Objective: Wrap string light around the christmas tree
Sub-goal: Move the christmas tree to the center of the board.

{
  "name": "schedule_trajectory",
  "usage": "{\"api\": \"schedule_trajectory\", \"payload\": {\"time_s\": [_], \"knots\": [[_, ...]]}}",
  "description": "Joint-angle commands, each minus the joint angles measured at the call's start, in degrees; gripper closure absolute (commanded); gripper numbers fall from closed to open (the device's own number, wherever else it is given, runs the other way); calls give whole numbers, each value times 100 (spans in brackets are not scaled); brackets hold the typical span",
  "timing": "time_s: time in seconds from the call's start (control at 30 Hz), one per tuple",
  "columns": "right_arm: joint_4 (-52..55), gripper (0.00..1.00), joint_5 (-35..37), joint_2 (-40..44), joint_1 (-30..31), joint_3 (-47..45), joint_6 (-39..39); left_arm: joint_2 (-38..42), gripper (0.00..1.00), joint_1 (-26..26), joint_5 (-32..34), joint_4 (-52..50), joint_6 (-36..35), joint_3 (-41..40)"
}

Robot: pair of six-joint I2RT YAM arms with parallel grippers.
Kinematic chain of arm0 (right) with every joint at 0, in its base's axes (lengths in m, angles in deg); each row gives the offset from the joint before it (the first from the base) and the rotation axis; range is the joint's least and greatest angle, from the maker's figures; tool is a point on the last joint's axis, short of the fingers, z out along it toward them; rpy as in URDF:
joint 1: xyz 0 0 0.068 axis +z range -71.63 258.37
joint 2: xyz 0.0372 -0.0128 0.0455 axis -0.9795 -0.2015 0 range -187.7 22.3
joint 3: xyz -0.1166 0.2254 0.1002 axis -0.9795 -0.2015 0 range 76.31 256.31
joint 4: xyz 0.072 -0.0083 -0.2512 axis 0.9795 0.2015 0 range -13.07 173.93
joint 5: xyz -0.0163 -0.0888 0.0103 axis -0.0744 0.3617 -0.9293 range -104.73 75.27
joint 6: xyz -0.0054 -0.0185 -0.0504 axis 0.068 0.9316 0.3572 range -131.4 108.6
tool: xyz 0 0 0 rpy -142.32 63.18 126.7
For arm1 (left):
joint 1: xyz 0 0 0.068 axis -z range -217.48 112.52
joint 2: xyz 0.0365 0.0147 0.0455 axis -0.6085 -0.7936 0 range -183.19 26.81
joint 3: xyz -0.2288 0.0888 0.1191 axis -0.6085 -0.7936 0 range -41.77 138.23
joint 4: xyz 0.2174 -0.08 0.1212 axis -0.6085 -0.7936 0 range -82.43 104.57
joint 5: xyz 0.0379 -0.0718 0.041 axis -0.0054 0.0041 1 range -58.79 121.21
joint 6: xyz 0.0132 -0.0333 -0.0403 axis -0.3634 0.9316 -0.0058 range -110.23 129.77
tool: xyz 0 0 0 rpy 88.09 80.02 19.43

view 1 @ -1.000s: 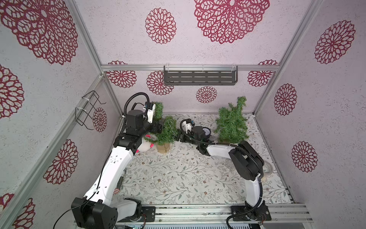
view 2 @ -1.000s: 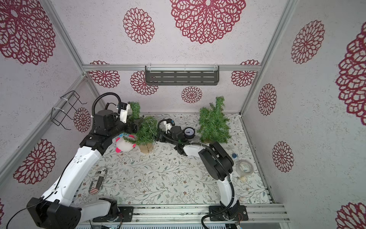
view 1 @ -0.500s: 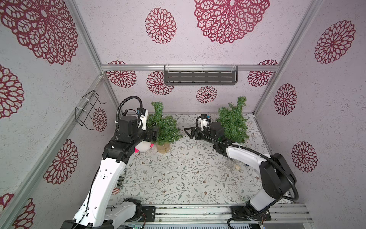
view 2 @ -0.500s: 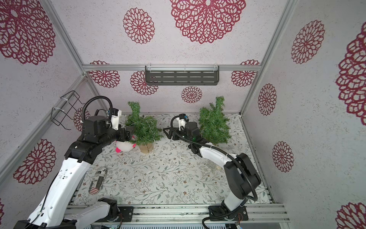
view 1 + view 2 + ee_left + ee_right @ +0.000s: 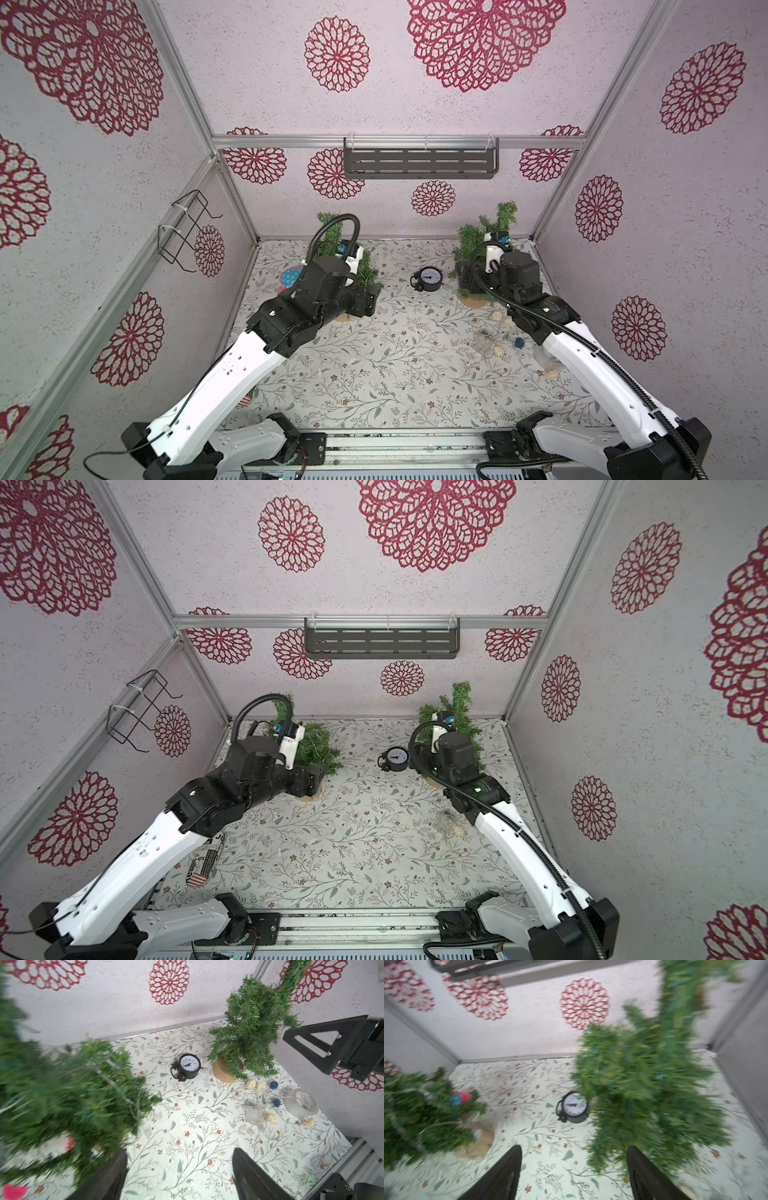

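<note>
Thin wire string light point(image 5: 116, 1086) already winds over the christmas tree point(image 5: 62, 1095), on the left-arm side of the alarm clock point(image 5: 188, 1069); left gripper point(image 5: 180, 1178) and right gripper point(image 5: 574, 1178) both gape wide, empty. Wrapping looks near done; next means finding any loose tail to regrasp

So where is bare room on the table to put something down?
The widest bare patch is the middle of the table, bordered by the clock at the back and the front rail. A narrower strip lies between the clock and the wired tree. Crowded: around the tape roll and ball lights, beside the other tree.
</note>
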Motion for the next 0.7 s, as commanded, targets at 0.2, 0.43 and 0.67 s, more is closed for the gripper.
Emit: {"api": "schedule_trajectory", "payload": {"time_s": [0.2,0.43,0.67], "knots": [[-231,12,921,-1006,-784,1165,537,-1642,16,254,-588,1794,-36,472],[-1477,18,535,-1978,-789,1505,874,-1985,16,173,-613,1922,-25,186],[-2183,65,209,-2160,-776,1215,1060,-1781,16,14,-647,2013,10,-227]]}}
